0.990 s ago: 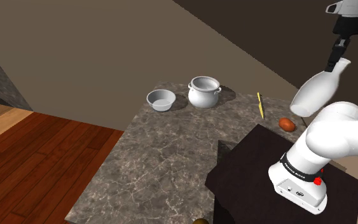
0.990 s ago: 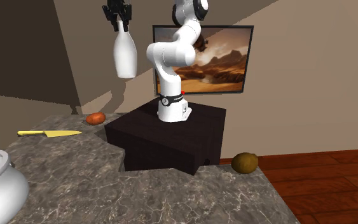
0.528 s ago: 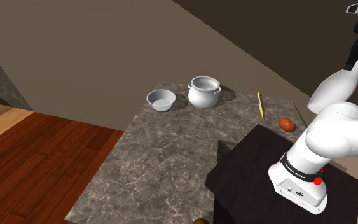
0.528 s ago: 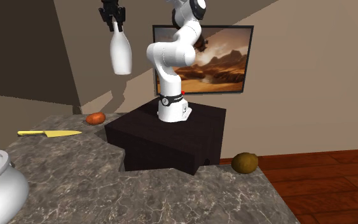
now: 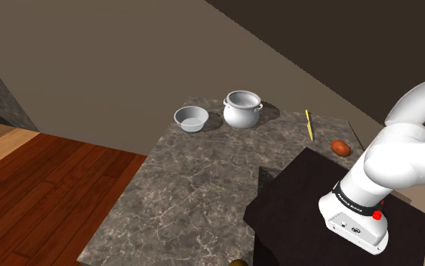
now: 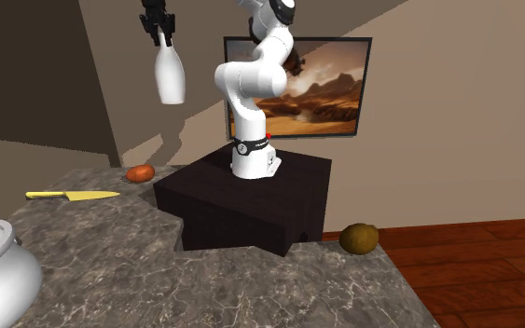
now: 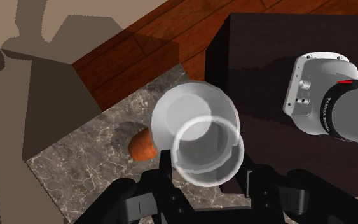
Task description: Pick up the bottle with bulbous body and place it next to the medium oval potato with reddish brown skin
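The grey worktop (image 5: 195, 174) lies far below me. My white bottle (image 6: 168, 79) hangs high above its edge — neck pinched tight in my end effector (image 6: 163, 35). The small reddish potato (image 6: 140, 173) sits down there, close to that edge.

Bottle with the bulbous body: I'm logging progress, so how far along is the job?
Pickup looks done: the white bottle hangs high above the counter, its neck clasped by the gripper. In hand: the carry through the air. Left: lowering the bottle onto the counter beside the reddish-brown potato and letting go.
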Motion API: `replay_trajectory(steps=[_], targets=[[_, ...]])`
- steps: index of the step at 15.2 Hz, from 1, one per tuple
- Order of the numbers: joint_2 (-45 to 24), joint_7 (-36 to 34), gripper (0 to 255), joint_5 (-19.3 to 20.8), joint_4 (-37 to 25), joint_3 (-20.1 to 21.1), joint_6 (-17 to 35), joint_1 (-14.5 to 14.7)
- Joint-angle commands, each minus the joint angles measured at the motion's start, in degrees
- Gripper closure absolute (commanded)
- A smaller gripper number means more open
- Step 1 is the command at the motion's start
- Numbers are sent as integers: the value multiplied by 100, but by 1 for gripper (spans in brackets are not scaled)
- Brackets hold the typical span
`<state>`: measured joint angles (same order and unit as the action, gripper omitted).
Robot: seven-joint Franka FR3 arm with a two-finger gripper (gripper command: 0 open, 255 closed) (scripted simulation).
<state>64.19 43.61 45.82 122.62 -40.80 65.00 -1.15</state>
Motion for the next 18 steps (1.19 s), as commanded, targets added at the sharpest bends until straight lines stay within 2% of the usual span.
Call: replay_trajectory(steps=[1,18], targets=[[7,119,255,165,-36,-174,71,27],[651,-157,255,742,1278,-799,807,-264]])
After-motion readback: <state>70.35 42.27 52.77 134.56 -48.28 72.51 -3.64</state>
